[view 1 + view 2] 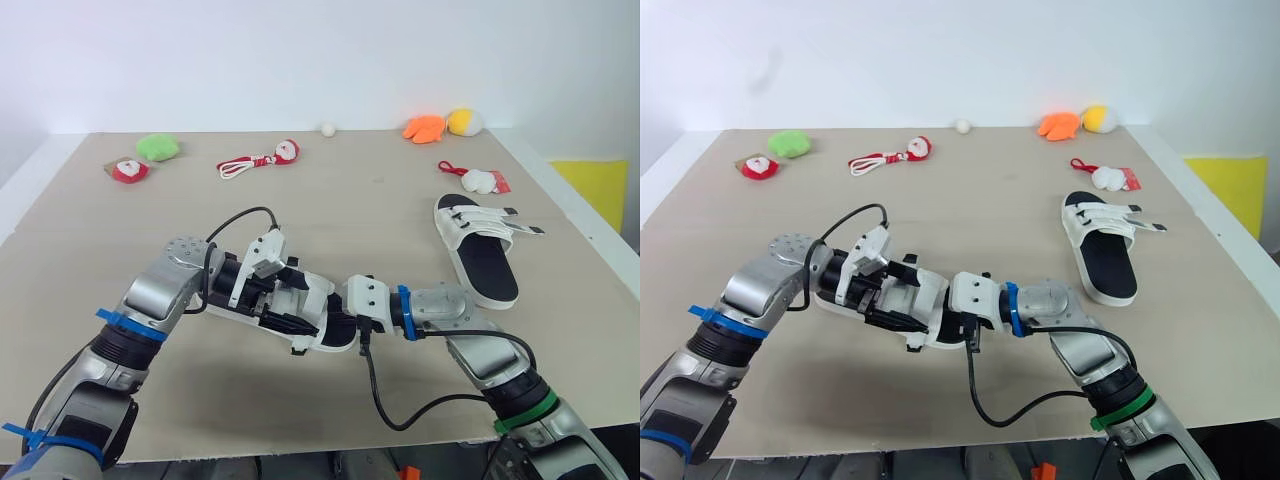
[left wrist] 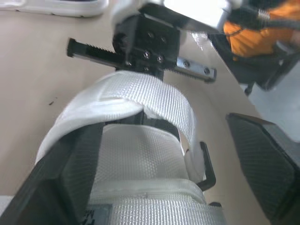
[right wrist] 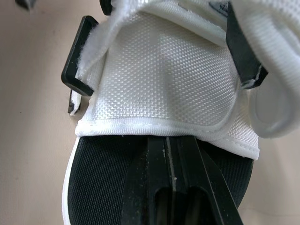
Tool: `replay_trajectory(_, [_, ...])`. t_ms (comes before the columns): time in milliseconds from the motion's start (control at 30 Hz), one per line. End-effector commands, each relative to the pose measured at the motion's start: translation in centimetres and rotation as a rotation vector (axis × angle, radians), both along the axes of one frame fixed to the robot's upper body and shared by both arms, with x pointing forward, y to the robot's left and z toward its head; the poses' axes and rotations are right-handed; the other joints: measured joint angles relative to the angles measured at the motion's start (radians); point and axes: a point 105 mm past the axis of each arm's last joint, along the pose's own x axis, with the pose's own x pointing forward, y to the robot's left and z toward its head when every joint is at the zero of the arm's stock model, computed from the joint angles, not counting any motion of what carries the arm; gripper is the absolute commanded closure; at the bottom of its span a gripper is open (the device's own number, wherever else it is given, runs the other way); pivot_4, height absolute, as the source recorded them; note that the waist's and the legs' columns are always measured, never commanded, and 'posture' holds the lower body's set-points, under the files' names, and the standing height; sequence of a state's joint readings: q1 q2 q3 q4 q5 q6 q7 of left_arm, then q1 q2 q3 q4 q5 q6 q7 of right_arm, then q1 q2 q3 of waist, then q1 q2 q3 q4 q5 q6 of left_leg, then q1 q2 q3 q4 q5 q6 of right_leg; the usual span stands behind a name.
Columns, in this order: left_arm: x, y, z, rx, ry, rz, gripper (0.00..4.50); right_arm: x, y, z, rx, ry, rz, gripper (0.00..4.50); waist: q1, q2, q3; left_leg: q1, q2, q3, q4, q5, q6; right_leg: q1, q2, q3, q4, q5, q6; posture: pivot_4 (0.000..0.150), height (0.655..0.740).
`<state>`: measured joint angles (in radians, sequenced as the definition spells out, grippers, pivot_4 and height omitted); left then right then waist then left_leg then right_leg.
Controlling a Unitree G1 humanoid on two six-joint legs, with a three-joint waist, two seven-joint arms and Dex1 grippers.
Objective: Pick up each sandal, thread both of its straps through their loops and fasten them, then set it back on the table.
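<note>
1. Strap-threading appears underway: the sandal [image 1: 318, 322] sits at the worktop's [image 1: 380, 190] 6 o'clock, with the right hand [image 3: 174, 143], fingers pressed together, on its footbed.
2. The left hand [image 1: 283, 283], spread wide, flanks the raised strap [image 2: 140, 93].
3. Likely next: pinch the strap and feed it through the black loop [image 3: 75, 65].

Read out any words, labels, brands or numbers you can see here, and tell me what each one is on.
No text here can be read.
Near sandal: a dark mark low on its strap, too blurred to read.
Red tag beside the white toy: too small to read.
</note>
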<state>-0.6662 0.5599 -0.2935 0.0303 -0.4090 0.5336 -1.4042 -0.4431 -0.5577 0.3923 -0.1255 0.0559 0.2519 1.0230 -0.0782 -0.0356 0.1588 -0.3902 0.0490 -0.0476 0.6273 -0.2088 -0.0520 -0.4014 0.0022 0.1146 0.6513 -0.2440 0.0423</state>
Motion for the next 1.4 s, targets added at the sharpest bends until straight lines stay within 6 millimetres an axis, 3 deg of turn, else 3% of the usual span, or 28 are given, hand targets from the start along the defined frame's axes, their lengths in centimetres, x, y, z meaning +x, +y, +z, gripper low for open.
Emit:
replay_trajectory(33, [-0.4,-0.3,1.5,-0.061,0.004,-0.008,0.1,-0.1,-1.2,-3.5,-0.1,0.101,-0.055,4.5,0.0,0.0,0.0,0.0,0.0,0.0,0.0,0.0,0.0,0.0,0.0,0.0,0.0,0.0,0.0,0.15,0.74])
replay_trajectory(233, [-1.0,-0.8,1.9,-0.088,0.06,-0.032,0.1,0.0,-1.2,-3.5,-0.1,0.101,-0.053,4.5,0.0,0.0,0.0,0.0,0.0,0.0,0.0,0.0,0.0,0.0,0.0,0.0,0.0,0.0,0.0,0.15,0.74])
replay_trajectory(400, [-1.6,-0.9,1.7,-0.086,0.09,-0.044,1.94,0.0,-1.2,-3.5,-0.1,0.101,-0.055,4.5,-0.001,0.0,0.0,0.0,0.0,0.0,0.0,0.0,0.0,-0.001,0.0,0.0,0.0,0.0,0.0,0.15,0.74])
replay_trajectory(433, [-1.6,-0.8,1.4,-0.07,0.087,-0.043,2.02,0.0,-1.2,-3.5,-0.1,0.101,-0.054,4.5,-0.001,0.0,0.0,0.0,0.0,0.0,0.0,0.0,0.0,-0.001,0.0,0.0,0.0,0.0,0.0,0.15,0.74])
replay_trajectory(467, [-1.7,-0.7,1.1,-0.058,0.086,-0.044,2.8,0.0,-1.2,-3.5,-0.1,0.101,-0.054,4.5,-0.001,0.0,0.0,0.0,0.0,0.0,0.0,0.0,0.0,-0.001,0.0,0.0,0.0,0.0,0.0,0.15,0.74])
replay_trajectory(500, [-1.7,-0.6,0.8,-0.044,0.082,-0.044,3.04,0.0,-1.3,-3.5,-0.1,0.102,-0.055,4.5,-0.001,0.0,0.0,0.0,0.0,0.0,0.0,0.0,0.0,-0.001,0.0,0.0,0.0,0.0,0.0,0.15,0.74])
replay_trajectory(600, [-1.6,-0.2,-0.4,0.019,0.047,-0.037,4.31,0.0,-1.3,-3.5,-0.1,0.102,-0.056,4.5,-0.001,0.0,0.0,0.0,0.0,0.0,0.0,0.0,0.0,-0.001,0.0,0.0,0.0,0.0,0.0,0.15,0.74])
replay_trajectory(633, [-1.6,-0.1,-0.6,0.031,0.041,-0.038,4.47,0.0,-1.3,-3.5,-0.1,0.102,-0.056,4.5,0.0,0.0,0.0,0.0,0.0,0.0,0.0,0.0,0.0,-0.001,0.0,0.0,0.0,0.0,0.0,0.15,0.74])
replay_trajectory(1000, [-2.1,1.2,-2.7,0.155,0.025,-0.067,4.47,0.0,-1.2,-3.5,-0.097,0.101,-0.056,4.5,-0.002,0.0,0.0,0.001,0.0,0.0,-0.002,0.0,0.0,-0.001,0.0,0.0,0.0,0.0,-0.001,0.15,0.74])
replay_trajectory(1133, [-1.5,0.8,-1.7,0.094,-0.03,-0.041,4.47,0.0,-1.2,-3.5,-0.097,0.1,-0.057,4.5,-0.002,0.001,0.0,0.001,0.0,0.0,-0.003,0.0,0.0,-0.001,0.0,0.0,0.0,-0.001,-0.001,0.15,0.74])
replay_trajectory(1267, [-1.7,1.0,-0.9,0.075,-0.061,-0.051,3.2,-0.1,-1.2,-3.6,-0.097,0.103,-0.056,4.5,-0.001,0.001,0.0,0.001,0.0,0.0,-0.003,0.0,0.0,-0.001,0.0,0.0,0.0,-0.001,-0.001,0.15,0.74])
replay_trajectory(1300, [-1.7,1.2,-0.6,0.063,-0.08,-0.041,2.57,-0.1,-1.2,-3.6,-0.097,0.105,-0.056,4.5,-0.001,0.001,0.0,0.001,0.0,0.0,-0.003,0.0,0.0,-0.001,0.0,0.0,0.0,-0.001,-0.001,0.15,0.74])
replay_trajectory(1400, [-1.9,2.0,0.0,0.05,-0.129,-0.019,1.44,-0.1,-1.2,-3.7,-0.098,0.109,-0.056,4.5,-0.003,0.001,0.0,0.001,0.0,0.001,-0.002,0.0,0.0,-0.002,0.0,0.001,0.0,-0.001,-0.001,0.15,0.74])
